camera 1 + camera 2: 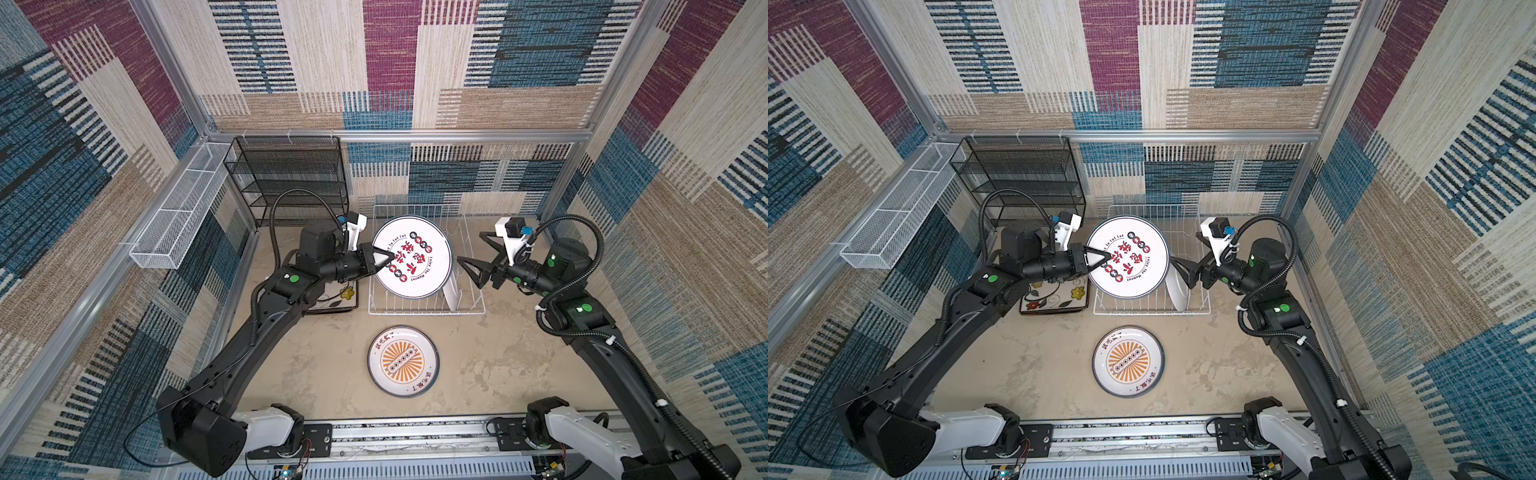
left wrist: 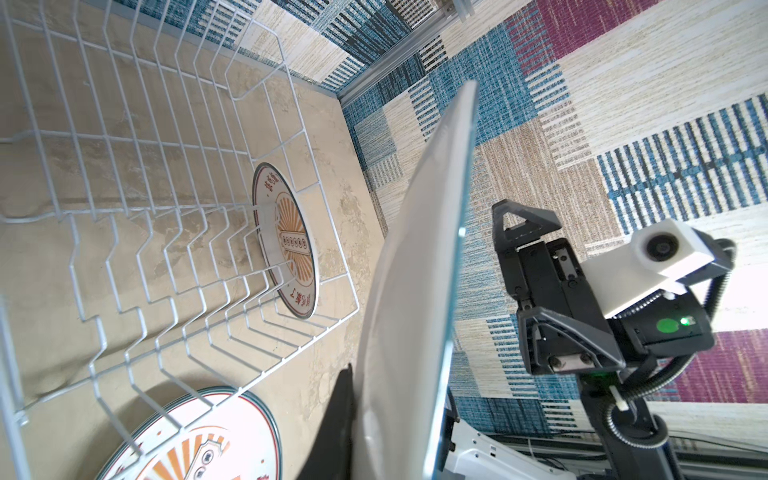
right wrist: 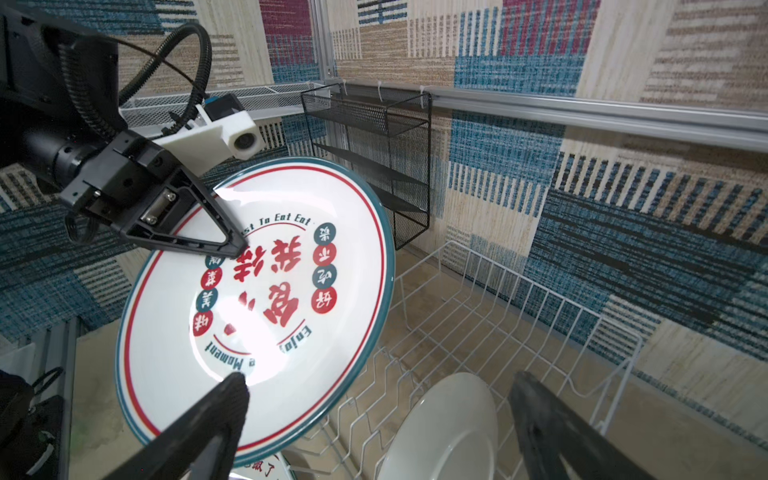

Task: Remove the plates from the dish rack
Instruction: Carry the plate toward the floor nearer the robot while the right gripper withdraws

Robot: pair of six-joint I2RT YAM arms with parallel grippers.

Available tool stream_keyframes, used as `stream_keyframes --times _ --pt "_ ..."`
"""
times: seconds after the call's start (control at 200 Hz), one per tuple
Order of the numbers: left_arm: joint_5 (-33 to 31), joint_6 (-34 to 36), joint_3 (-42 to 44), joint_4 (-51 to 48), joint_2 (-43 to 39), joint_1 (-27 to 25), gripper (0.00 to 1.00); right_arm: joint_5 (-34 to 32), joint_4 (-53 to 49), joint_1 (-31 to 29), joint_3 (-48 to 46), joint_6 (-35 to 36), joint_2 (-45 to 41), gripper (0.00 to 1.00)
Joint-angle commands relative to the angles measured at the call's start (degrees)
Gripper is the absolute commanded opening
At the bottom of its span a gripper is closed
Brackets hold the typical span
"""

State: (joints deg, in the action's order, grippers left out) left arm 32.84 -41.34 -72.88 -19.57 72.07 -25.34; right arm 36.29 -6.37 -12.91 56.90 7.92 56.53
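Nearest, a sunburst plate (image 1: 403, 361) lies unloaded on the table (image 1: 311, 365). Left gripper (image 1: 384, 262) clamps a lettered plate (image 1: 419, 249) above the dish rack (image 1: 428, 311); right gripper (image 1: 471, 250) gapes empty beside one white plate (image 1: 451, 291) still racked.

In a top view the black left arm (image 1: 291, 286) covers most of the square cream flowered plates (image 1: 340, 301), at nine o'clock from the white wire dish rack (image 1: 415, 305). The round white red-lettered plate (image 1: 419, 270) hides the left gripper's (image 1: 388, 259) lower finger — and rack wires beneath. The right gripper's (image 3: 378, 382) fingers (image 3: 552, 428), seen from its wrist, are blurred and edge-cropped.
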Motion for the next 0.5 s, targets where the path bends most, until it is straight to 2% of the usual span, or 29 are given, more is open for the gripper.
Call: stream_keyframes --times 0.0,0.095,0.245,0.496 --pt "-1.74 2.41 1.48 -4.11 -3.04 0.01 0.00 2.95 -3.65 -0.08 0.64 10.20 -0.56 1.00" --pt "-1.52 1.97 4.26 -5.19 -6.83 -0.05 0.00 4.62 -6.43 -0.10 1.01 14.16 -1.11 1.00" --pt "-3.85 3.46 6.68 -12.74 -11.61 -0.06 0.00 8.70 -9.95 -0.17 0.48 20.48 -2.41 1.00" --pt "-4.61 2.65 14.77 -15.88 -18.38 0.01 0.00 10.66 -15.97 -1.45 0.62 25.52 -1.68 1.00"
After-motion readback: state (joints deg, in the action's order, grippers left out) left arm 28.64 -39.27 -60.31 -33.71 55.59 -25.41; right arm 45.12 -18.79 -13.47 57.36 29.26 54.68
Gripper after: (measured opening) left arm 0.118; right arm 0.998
